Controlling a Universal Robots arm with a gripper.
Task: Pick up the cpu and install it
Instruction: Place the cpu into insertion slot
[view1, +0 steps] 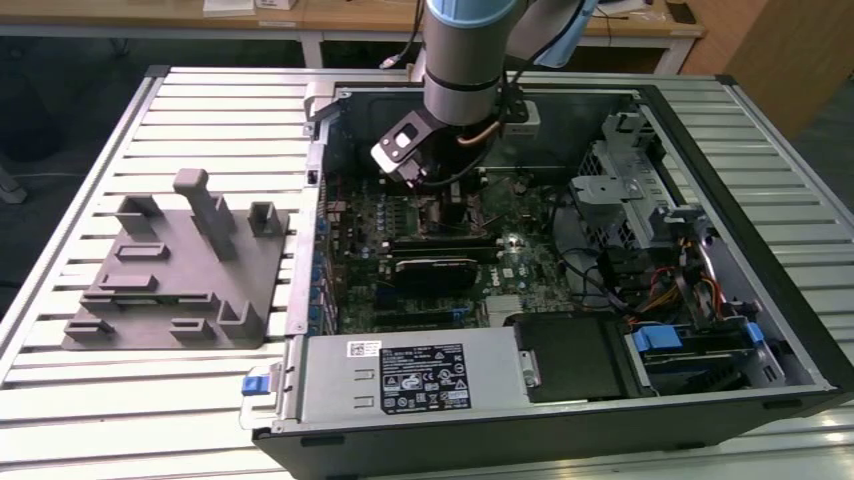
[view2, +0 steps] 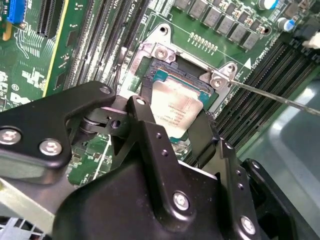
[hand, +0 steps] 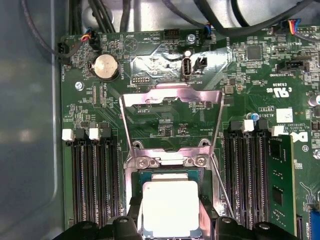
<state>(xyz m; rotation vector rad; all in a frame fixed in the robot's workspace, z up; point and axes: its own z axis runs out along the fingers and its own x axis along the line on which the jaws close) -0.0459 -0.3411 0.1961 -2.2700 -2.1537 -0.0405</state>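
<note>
The cpu (hand: 170, 207) is a small square chip with a silvery-white top. It lies level in the dark socket frame (hand: 132, 167) on the green motherboard (hand: 165, 122). My gripper (hand: 170, 216) reaches down inside the computer case, and its black fingers (view2: 145, 120) press against two opposite edges of the cpu (view2: 176, 109). The socket's metal cover plate (hand: 172, 97) is flipped back and open, and the thin lever (view2: 280, 100) is swung out to one side. In the exterior view the arm and gripper (view1: 434, 190) hang over the upper middle of the board.
Memory slots (hand: 92, 180) flank the socket, with one green module (hand: 280, 185) seated. A grey stepped block with posts (view1: 174, 270) stands on the slatted table at the exterior view's left. The case holds a power supply (view1: 400, 375), drive bays (view1: 641, 200) and cables.
</note>
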